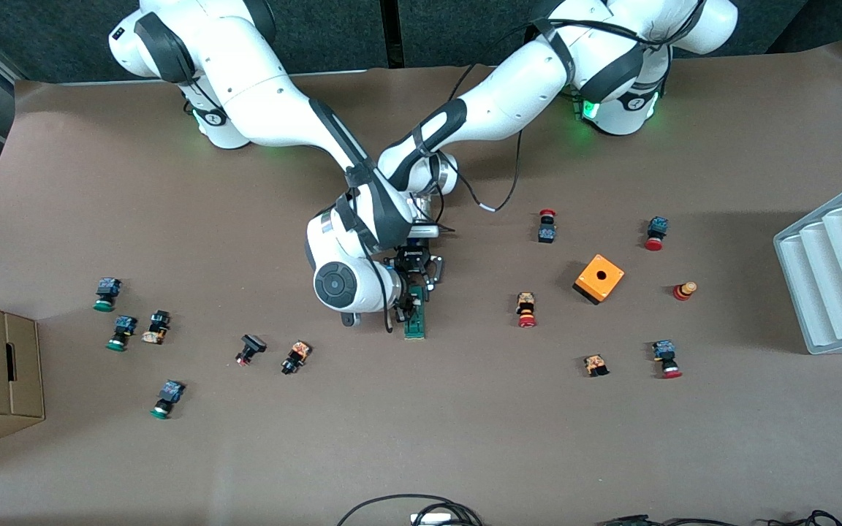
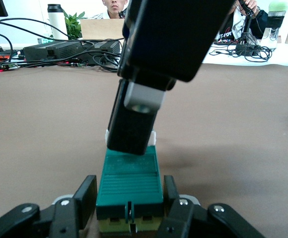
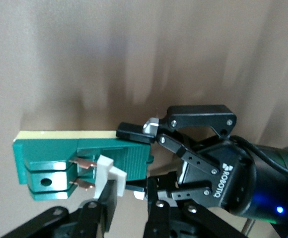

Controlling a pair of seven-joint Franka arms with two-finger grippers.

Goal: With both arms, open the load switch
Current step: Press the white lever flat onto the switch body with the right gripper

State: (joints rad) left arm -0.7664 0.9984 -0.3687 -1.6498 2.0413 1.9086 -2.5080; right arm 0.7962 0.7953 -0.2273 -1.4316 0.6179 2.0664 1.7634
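1. Brown table covering [image 1: 465, 438] carries the load switch [image 1: 415, 315] near mid-table, closer to the front camera than both arm bases, with the orange cube [image 1: 598, 278] toward the left arm's end from it.
2. Note that the left gripper [image 2: 129, 206] pinches one end of the load switch body between its fingers [image 2: 86, 198].
3. Note that the right gripper [image 3: 126, 198] is clamped on the white lever piece [image 3: 108, 171], which already stands out from the body on its copper prongs.
4. Expect the lever to slip free if you pull off-axis; the right gripper's hold on it looks narrow.
5. Expect the body to twist or lift if the left gripper's hold yields under the pull.
6. Avoid contact between the two grippers; they sit just beside each other.
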